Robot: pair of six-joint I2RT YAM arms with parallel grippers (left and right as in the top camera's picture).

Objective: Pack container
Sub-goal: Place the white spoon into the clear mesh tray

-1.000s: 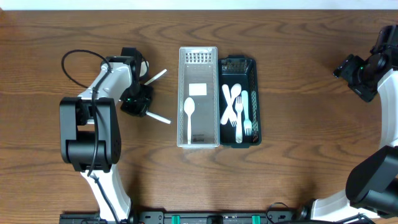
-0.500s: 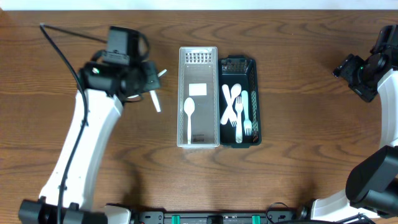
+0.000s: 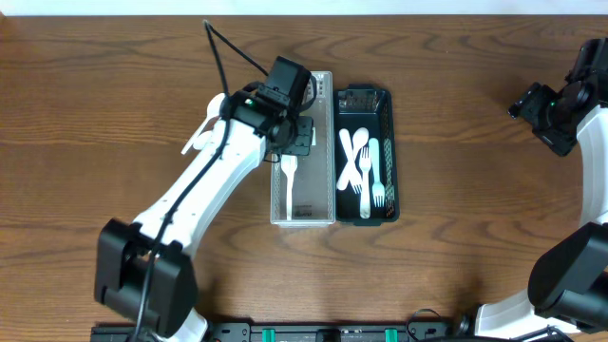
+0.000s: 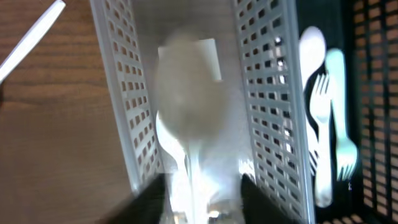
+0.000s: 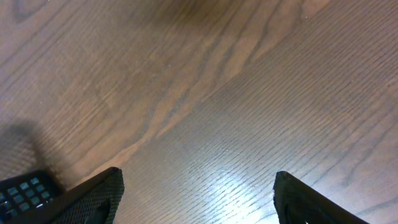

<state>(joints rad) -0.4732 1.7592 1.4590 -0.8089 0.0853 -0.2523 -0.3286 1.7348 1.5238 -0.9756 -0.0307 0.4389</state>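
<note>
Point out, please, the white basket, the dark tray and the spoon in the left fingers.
white basket (image 3: pixel 312 195): overhead view, floor.
dark tray (image 3: pixel 361 99): overhead view, bare far end.
spoon (image 4: pixel 186 102): left wrist view, blurred bowl.

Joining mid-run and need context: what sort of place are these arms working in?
Probably a robotics lab bench staged for a packing trial, not a real kitchen: a wood-grain table, two robot arms working over it, and a clear perforated bin beside a black tray of white plastic cutlery.
</note>
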